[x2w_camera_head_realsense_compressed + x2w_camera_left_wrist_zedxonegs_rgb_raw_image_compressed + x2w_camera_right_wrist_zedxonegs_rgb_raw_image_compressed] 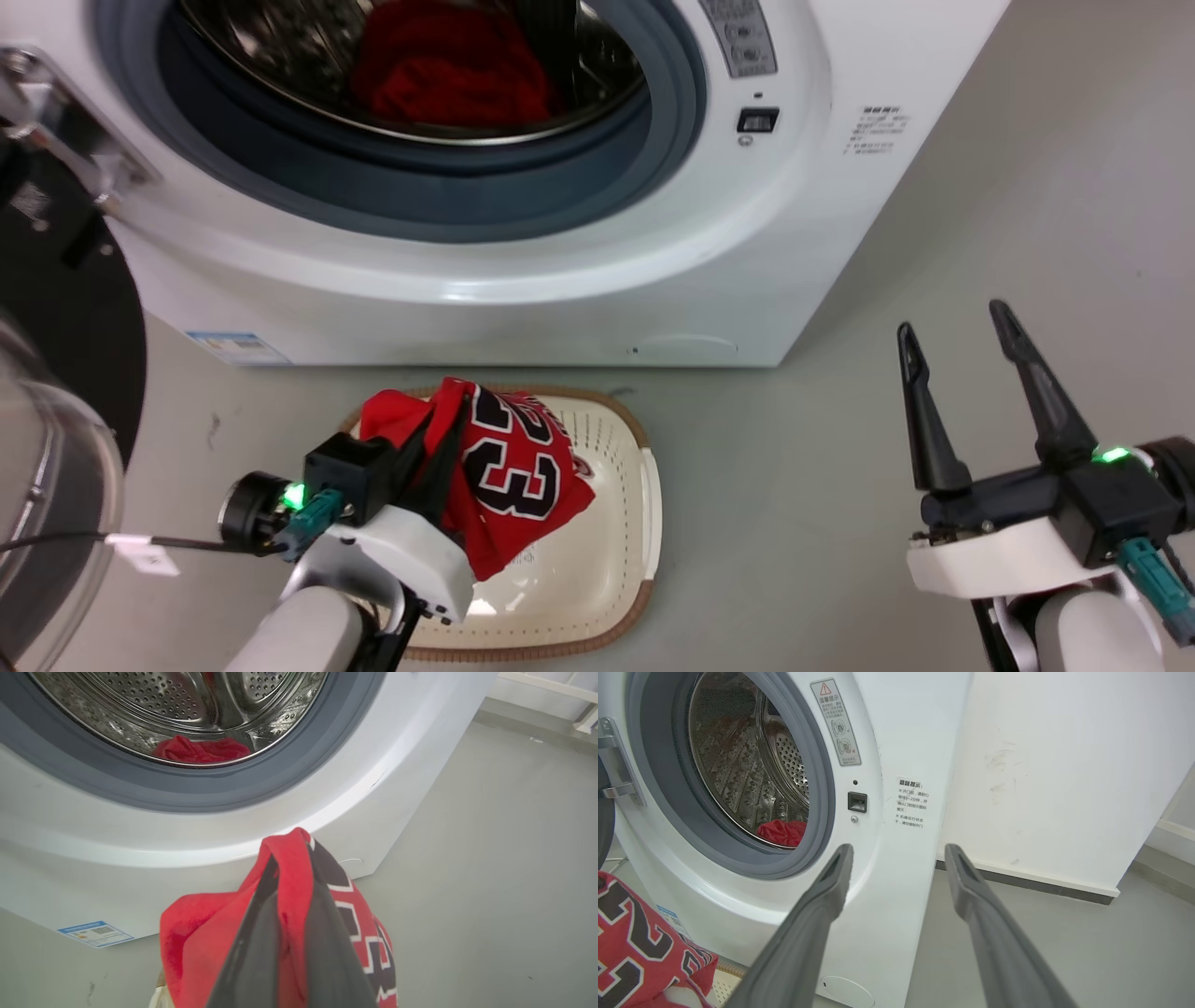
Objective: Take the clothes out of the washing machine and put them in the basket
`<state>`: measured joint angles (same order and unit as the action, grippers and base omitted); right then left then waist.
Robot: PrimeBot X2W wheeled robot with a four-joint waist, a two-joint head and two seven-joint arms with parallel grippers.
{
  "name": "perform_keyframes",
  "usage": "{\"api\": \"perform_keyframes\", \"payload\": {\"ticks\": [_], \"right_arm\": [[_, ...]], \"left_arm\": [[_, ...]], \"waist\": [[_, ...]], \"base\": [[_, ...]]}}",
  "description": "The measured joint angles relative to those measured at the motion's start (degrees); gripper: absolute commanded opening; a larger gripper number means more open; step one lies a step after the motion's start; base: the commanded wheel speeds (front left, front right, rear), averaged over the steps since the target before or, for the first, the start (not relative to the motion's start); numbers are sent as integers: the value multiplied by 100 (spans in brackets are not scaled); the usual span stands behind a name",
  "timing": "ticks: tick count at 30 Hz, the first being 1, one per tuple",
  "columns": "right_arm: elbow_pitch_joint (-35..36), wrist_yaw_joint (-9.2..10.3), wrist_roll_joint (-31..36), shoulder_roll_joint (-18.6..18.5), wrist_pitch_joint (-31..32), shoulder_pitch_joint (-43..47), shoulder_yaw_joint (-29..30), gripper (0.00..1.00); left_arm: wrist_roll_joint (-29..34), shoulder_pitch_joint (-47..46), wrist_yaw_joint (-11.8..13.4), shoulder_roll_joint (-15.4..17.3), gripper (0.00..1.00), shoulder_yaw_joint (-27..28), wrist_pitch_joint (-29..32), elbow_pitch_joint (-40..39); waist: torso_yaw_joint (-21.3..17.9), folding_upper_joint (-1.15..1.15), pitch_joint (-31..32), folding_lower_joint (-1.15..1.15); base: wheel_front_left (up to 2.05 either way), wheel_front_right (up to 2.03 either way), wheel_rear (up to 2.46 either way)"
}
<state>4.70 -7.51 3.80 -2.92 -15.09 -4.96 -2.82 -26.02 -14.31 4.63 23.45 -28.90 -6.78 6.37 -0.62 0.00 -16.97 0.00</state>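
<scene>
On the floor before the machine: the cream basket (651, 504) with its brown rim lies just in front of the washing machine (523, 289), its far edge close to the machine's base, more below the left part of the front.
Left gripper (290, 858): closed on a bunched fold of the number 23 jersey (523, 467); in the left wrist view the two dark fingers stand close together with red cloth pinched between them and draped over both sides.
Jersey's place: it hangs from the left gripper over the left half of the basket, reaching toward the far left corner, with the black white-edged 23 facing up and to the right. Its lower point hangs low inside the basket; whether it touches the bottom cannot be told.
Right gripper (950, 317): jaws spread wide and holding nothing, above bare floor (794, 523) to the right of the basket and well apart from it, fingers pointing toward the machine's right front corner.
Second garment: a red garment (439, 70) lies crumpled at the bottom of the perforated steel drum (233, 37), behind the grey seal (448, 201).
Door: the black-rimmed glass door (56, 485) stands swung open at the machine's left.
Sticker: a small blue and white label (233, 347) sits at the lower left corner of the machine's front.
</scene>
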Motion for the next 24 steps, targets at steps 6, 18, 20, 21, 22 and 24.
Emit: {"api": "perform_keyframes", "payload": {"ticks": [6, 18, 20, 21, 22, 24], "right_arm": [[86, 0, 27, 1, 0, -315, -30, 100], [324, 0, -44, -1, 0, -949, 111, 100], [359, 0, -81, -1, 0, -1027, 151, 100], [381, 0, -82, -1, 0, -1066, 165, 100], [393, 0, -90, -1, 0, -1092, 186, 100], [423, 0, -129, -1, 1, -1150, 199, 100]], "left_arm": [[-134, -454, -330, -416, 0, -142, -320, 1377], [-41, -1971, -791, -899, 0, -244, -653, 4203], [16, -2255, -838, -967, 0, -290, -661, 4631], [10, -2391, -847, -1004, 0, -289, -662, 4829], [-9, -2512, -869, -1054, 0, -279, -664, 5024], [-8, -2747, -895, -1095, 0, -301, -655, 5417]], "waist": [[-101, 0, -599, 1], [-482, 0, -1968, 1], [-539, 0, -2199, 1], [-565, 0, -2314, 1], [-589, 0, -2423, 1], [-631, 0, -2633, 1]], "base": [[0, 0, 0], [0, 0, 0], [0, 0, 0], [0, 0, 0], [0, 0, 0], [0, 0, 0]]}}
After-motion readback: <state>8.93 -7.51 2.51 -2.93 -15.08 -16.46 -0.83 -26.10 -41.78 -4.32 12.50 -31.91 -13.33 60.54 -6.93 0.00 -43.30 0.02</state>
